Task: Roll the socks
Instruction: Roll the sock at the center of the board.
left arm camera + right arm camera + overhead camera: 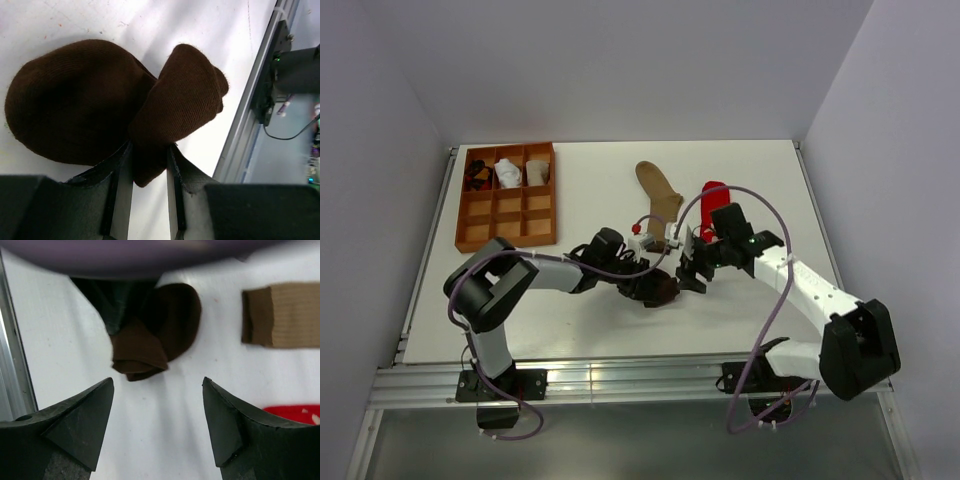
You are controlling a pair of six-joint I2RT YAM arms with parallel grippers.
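White tabletop [580, 180] between pale walls, with a wooden tray [505, 243] at the far left holding small white and black bundles. Near the front middle, between the two arms: dark brown sock [661, 290], bunched into a partial roll, one fold sticking out from the rounded bulk. Pinched on that fold by the left gripper [149, 155], jaws narrow with cloth between them. Right gripper [157, 390] spread wide, holding nothing, hovering just beside the brown sock (only bare table between its fingers in the wrist view). Farther back, lying flat and unrolled: tan sock [660, 200], and just to its right the red sock [712, 200], partly hidden by the right arm.

Looks like the first of three rolls, somewhere in the middle: bulk gathered, loose end not yet tucked in. Next move probably calls for bringing the open right fingers down onto the free fold and turning it over the bulk, with the left pinch let go once the right has closed. Calls for care too: soft knit, apt to spring open once released.
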